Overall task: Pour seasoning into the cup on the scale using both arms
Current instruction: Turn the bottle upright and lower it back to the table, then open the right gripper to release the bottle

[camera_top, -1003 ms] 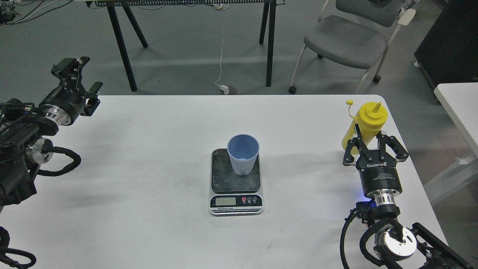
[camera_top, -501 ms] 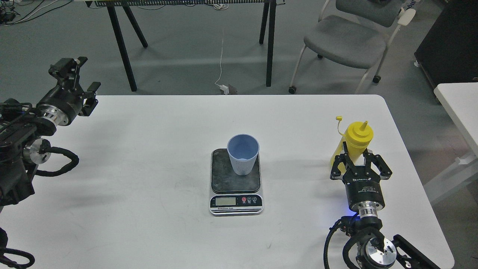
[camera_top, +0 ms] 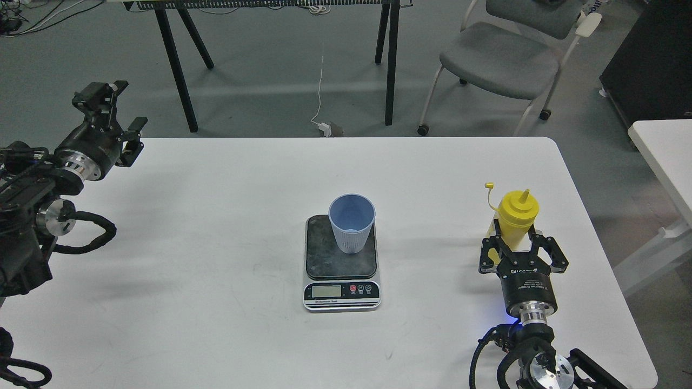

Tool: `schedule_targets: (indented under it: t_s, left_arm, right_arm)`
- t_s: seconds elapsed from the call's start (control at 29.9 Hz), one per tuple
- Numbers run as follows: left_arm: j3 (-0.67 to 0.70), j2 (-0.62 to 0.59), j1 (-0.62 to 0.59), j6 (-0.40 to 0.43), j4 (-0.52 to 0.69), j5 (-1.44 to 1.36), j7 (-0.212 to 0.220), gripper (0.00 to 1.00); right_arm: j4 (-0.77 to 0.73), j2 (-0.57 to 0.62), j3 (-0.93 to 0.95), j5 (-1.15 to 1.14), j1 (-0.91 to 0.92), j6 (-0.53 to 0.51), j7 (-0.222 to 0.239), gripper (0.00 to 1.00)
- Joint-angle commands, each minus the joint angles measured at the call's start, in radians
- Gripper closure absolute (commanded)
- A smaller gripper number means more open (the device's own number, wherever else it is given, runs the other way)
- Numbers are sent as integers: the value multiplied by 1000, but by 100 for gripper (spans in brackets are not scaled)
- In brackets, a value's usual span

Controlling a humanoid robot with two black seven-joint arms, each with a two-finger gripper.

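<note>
The light blue ribbed cup [camera_top: 352, 223] stands upright on the dark platform of the scale [camera_top: 341, 262], at the table's middle. The yellow seasoning bottle [camera_top: 516, 214] is upright at the right side of the table, nozzle up, its small cap [camera_top: 489, 186] hanging off to the left. My right gripper [camera_top: 520, 241] is shut on the bottle's lower body from the near side; the bottle's base is hidden behind it. My left gripper [camera_top: 115, 111] is open and empty, raised at the table's far left edge, far from the cup.
The white table [camera_top: 216, 216] ends just right of the bottle. Behind the table are a grey chair [camera_top: 500, 56] and black table legs [camera_top: 175, 65]. Another white table [camera_top: 667, 154] stands at the right.
My right gripper has come down and toward me with the bottle, slightly left. The bottle sits lower than before. The left arm has barely moved.
</note>
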State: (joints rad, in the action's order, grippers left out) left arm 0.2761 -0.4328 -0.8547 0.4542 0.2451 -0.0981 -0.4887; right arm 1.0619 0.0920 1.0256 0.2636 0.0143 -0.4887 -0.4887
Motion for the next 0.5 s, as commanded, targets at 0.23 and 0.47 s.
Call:
schedule_targets:
  t_s: [0.23, 0.47]
  left_arm:
    - [3, 2, -4, 1, 3, 0, 0, 18]
    - [6, 8, -14, 0, 5, 0, 0, 18]
  right_arm:
    - [26, 9, -7, 2, -43, 0, 0, 1]
    - [131, 112, -2, 2, -168, 0, 0, 1]
